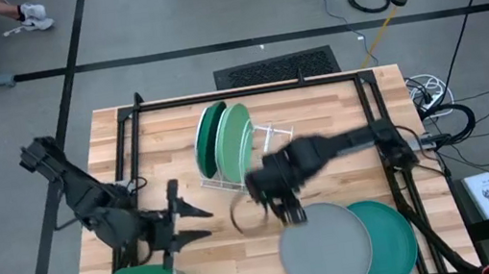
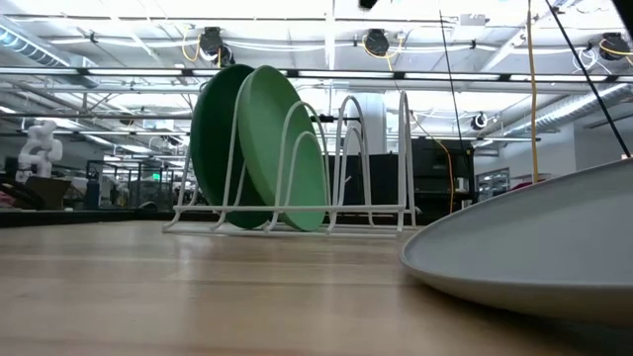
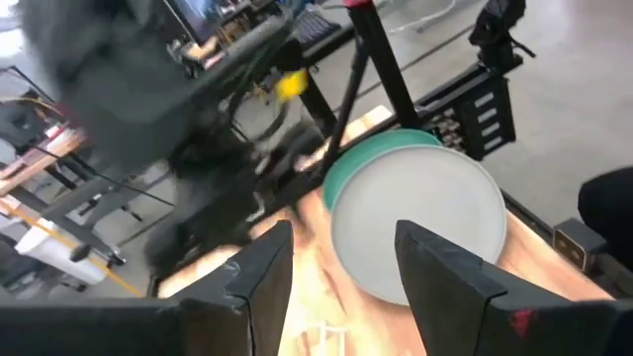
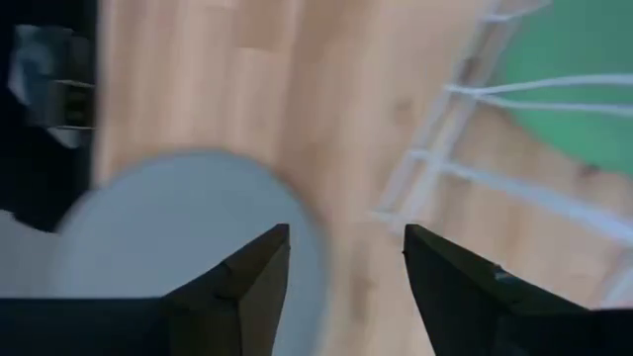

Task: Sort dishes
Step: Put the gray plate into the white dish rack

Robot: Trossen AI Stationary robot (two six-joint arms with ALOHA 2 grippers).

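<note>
The dark green plate [image 1: 209,139] and the light mint green plate [image 1: 234,140] stood on edge, side by side, in the white wire rack [image 1: 262,154] near the bench's [image 1: 318,107] far edge. The grey plate [image 1: 325,248] lay flat at the near edge, overlapping the teal plate [image 1: 391,239] by the near right corner. The right gripper [image 1: 280,211] hovered spread and empty at the grey plate's far rim. The left gripper [image 1: 189,223] waited spread near the near left corner.
</note>
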